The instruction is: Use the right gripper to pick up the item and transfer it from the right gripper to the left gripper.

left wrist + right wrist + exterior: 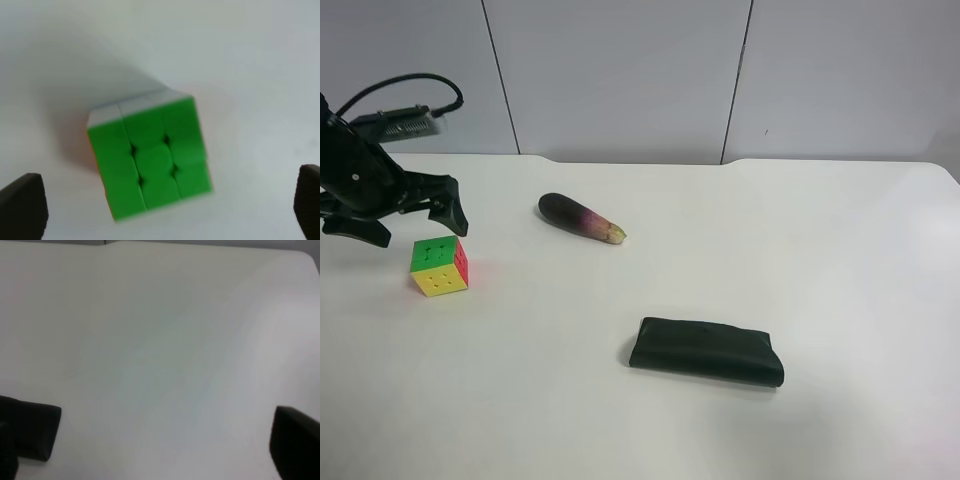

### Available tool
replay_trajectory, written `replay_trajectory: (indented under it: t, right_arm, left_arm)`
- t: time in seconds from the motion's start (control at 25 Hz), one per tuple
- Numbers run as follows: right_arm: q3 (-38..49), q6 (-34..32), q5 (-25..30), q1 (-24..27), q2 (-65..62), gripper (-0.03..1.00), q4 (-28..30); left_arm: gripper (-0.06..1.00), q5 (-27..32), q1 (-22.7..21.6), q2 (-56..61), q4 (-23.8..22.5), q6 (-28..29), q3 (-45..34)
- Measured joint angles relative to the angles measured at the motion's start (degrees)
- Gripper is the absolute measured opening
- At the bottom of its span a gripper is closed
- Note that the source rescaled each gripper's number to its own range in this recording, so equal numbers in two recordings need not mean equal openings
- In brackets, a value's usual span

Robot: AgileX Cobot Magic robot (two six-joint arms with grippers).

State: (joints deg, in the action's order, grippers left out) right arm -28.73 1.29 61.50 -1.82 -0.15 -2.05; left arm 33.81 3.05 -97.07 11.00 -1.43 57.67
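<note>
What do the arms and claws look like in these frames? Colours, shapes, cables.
In the exterior high view only one arm shows, at the view's left: matte black, with a black cable looping above it and a grey ribbed block on top. Its claw, the left one, has black wedge-shaped fingers. The right claw shows only two blocky black fingertips.

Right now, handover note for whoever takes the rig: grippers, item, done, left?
Left gripper: open, above the cube, not gripping it.
Right gripper: open, nothing between its fingers, over bare table.
Cube: resting on the table, green face up, beside the arm at the exterior high view's left.
Eggplant and black pouch: lying apart from it.
Done: cannot tell whether the handover took place.
Left: check that before any further pick.
</note>
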Motion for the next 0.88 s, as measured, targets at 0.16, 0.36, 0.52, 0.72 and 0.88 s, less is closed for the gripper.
replay_trajectory:
  t: [0.16, 0.36, 0.52, 0.72, 0.88]
  right_arm:
    - [0.0, 0.0, 0.0, 0.0, 0.0, 1.00, 0.0]
    - [0.0, 0.0, 0.0, 0.0, 0.0, 1.00, 0.0]
    - [0.0, 0.0, 0.0, 0.0, 0.0, 1.00, 0.0]
    - [0.0, 0.0, 0.0, 0.0, 0.0, 1.00, 0.0]
    - [0.0, 0.0, 0.0, 0.0, 0.0, 1.00, 0.0]
  left_arm:
    - [0.99, 7.3, 0.0, 7.1, -0.3, 0.0, 0.9]
    - [1.00, 14.8, 0.0, 18.4, -0.7, 0.1, 1.0]
    - [1.00, 21.9, 0.0, 30.4, -1.9, 0.1, 1.1]
    - [1.00, 28.3, 0.0, 42.2, -3.1, -1.1, -2.8]
    - [1.00, 30.2, 0.0, 52.3, -4.5, -1.3, -9.1]
